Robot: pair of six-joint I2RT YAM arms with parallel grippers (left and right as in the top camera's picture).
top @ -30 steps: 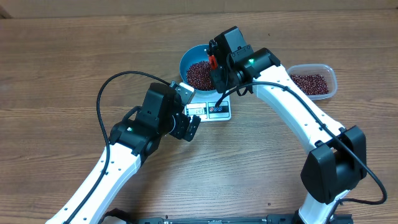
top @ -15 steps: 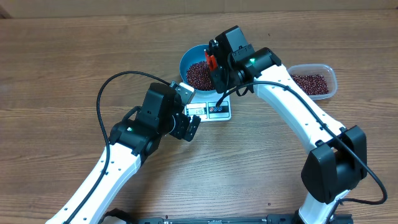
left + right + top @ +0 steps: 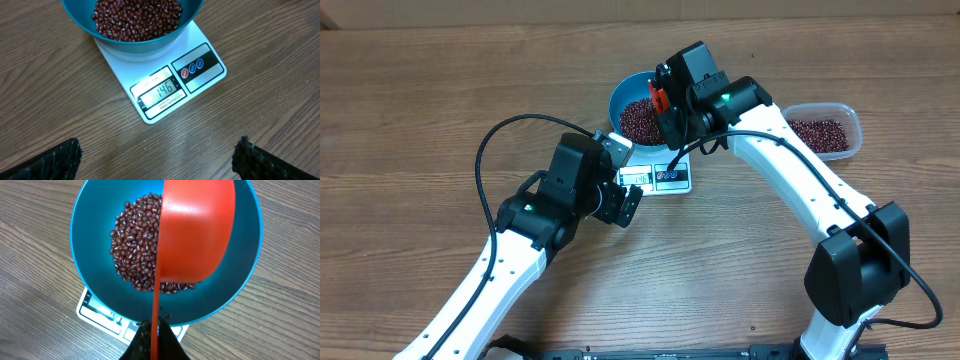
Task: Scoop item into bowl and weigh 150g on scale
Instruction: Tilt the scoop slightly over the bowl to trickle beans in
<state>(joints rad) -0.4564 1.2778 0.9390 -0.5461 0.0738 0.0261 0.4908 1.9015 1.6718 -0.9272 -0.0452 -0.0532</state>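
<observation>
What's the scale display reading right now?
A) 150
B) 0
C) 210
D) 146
D: in the left wrist view the display on the scale shows 146, with the bowl of beans sitting on it.
</observation>
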